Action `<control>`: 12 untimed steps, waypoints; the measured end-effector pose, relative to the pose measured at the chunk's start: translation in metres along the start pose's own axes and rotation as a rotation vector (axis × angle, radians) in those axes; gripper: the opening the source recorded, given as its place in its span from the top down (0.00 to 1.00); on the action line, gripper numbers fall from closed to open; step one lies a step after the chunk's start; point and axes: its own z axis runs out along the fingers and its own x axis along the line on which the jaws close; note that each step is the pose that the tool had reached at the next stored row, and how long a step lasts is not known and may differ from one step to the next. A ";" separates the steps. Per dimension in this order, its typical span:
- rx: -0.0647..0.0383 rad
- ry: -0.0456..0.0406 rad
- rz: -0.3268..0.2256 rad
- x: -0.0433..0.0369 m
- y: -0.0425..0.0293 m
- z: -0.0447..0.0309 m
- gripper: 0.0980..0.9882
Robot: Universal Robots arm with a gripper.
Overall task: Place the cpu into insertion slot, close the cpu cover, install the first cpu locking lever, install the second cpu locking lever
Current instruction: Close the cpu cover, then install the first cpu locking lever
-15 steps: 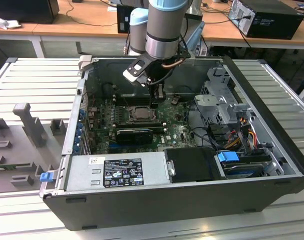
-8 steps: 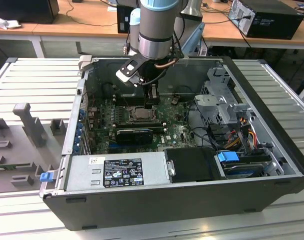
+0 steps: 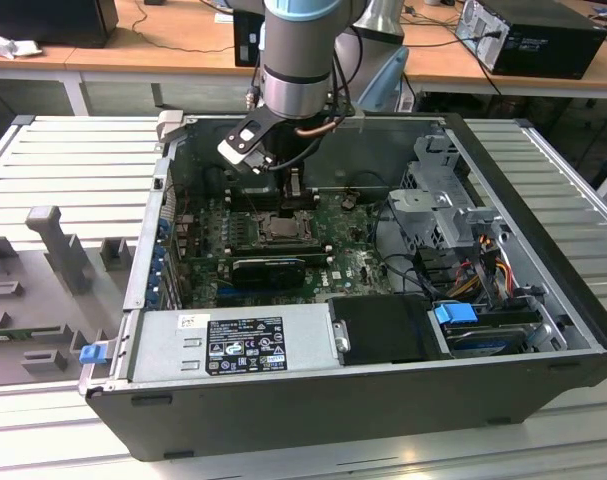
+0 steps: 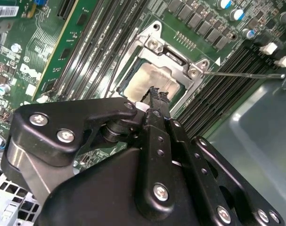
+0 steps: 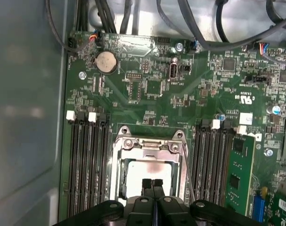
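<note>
Flanking the socket on one side, long black memory slots (image 5: 86, 160) come first; then the thin silvery metal cpu cover (image 5: 150, 145) frames the dull silver-grey square cpu (image 5: 133, 172), seated in its slot under the black gripper (image 5: 152, 184), fingertips pressed together; a green memory module (image 5: 241, 174) follows.

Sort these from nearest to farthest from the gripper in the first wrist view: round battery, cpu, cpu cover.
1. cpu, just at the gripper.
2. cpu cover, framing the cpu.
3. round battery, far beyond the cover.
</note>
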 end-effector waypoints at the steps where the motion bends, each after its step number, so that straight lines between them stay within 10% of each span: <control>1: 0.000 -0.0001 0.000 0.0000 -0.0009 0.0000 0.99; 12: 0.000 -0.0001 0.000 0.0002 -0.0030 -0.0048 0.99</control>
